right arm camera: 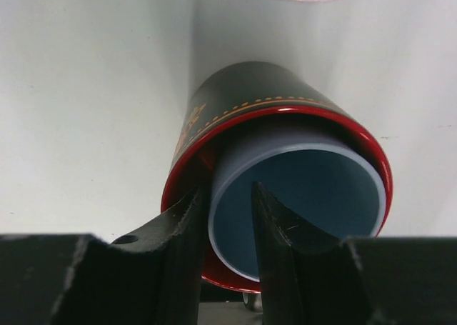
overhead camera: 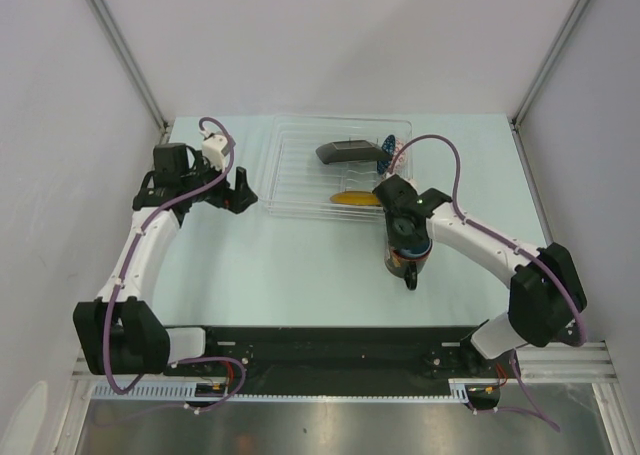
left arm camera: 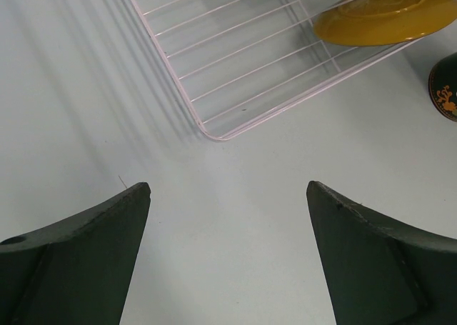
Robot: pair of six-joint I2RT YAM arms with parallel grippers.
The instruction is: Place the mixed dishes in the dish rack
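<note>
Top external: one mug (overhead camera: 398,265), one cup, one bowl (overhead camera: 390,150), two plates (overhead camera: 345,152) (overhead camera: 355,198).

Your top camera looks down from high behind the near edge over the whole worktop (overhead camera: 300,265). Your left wrist camera faces the dish rack (left arm camera: 235,68) corner and yellow plate (left arm camera: 385,14), both shared overhead; your right wrist camera crowds the mug (right arm camera: 243,96).

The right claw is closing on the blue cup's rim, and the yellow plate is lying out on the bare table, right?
Not quite. The yellow plate lies inside the dish rack, by its near wall, as the top view shows. The right gripper is closing on the rim of the blue cup inside the mug.
</note>
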